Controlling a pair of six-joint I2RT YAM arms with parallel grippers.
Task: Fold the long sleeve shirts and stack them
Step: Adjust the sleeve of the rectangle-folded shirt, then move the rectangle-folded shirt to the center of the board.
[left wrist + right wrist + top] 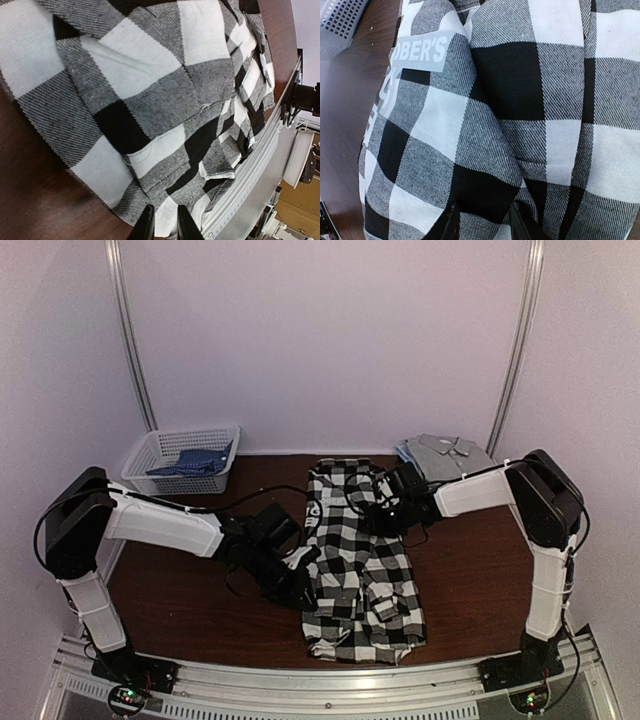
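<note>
At table (180, 590) centre: checked shirt (360, 560) lies lengthwise | left gripper (163, 222) is open at its left edge | right gripper (485, 225) is open over the shirt | grey shirt (445, 452) folded, far right | blue shirt (190, 460) in basket (150, 455)

Open table (190, 595) left of checked shirt (358, 560)
</note>
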